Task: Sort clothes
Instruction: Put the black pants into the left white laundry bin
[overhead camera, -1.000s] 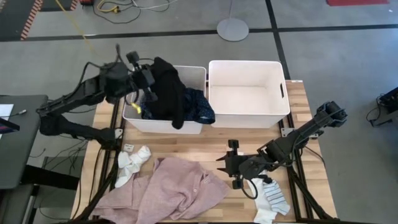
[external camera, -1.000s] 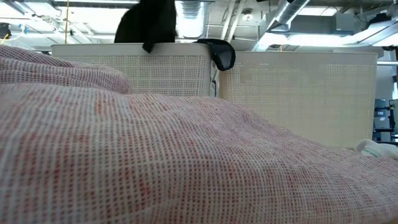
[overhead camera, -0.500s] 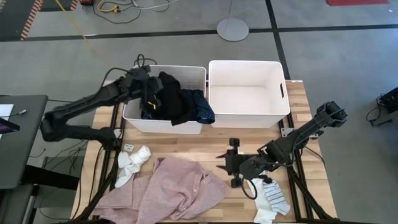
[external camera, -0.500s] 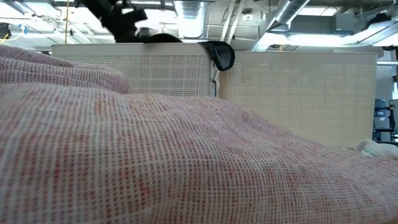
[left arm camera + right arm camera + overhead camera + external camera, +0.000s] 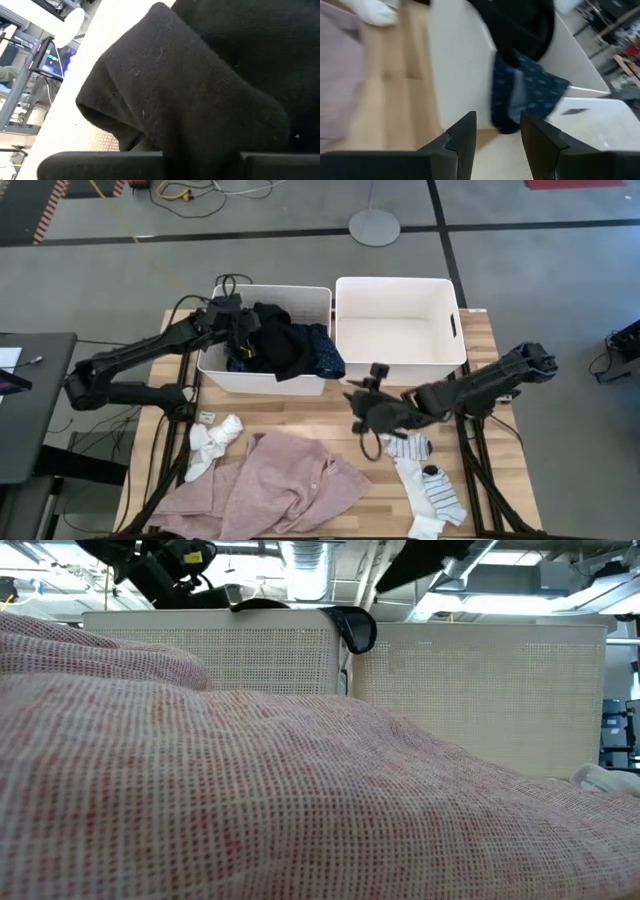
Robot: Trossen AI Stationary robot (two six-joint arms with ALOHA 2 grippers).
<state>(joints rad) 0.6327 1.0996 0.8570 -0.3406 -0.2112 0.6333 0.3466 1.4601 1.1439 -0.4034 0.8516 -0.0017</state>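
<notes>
The black garment lies heaped in the left white bin, with one part draped over the bin's near wall. My left gripper is inside that bin and shut on it. Beside the garment, the navy dotted top hangs over the bin's right wall. On the table's near half lie the pink shirt, white socks and a striped sock. My right gripper hovers open and empty above the bare wood between the bins and the pink shirt, its fingers turned toward the left bin. My left gripper pinches a bunched fold of the black garment between its two fingers, which slant down into the left bin from the table's left side. The garment rests slack in the bin. Its own bulk hides how many layers are caught.
The right white bin stands beside the left one at the table's far side. Another striped sock lies just near of my right gripper. In the low view the pink shirt fills most of the picture in front of both bins.
My left gripper has come down into the left bin with the black garment, which has sunk from hanging above the rim to lying heaped inside. My right gripper has swung from above the striped sock toward the far edge and the bins, turning as it went.
</notes>
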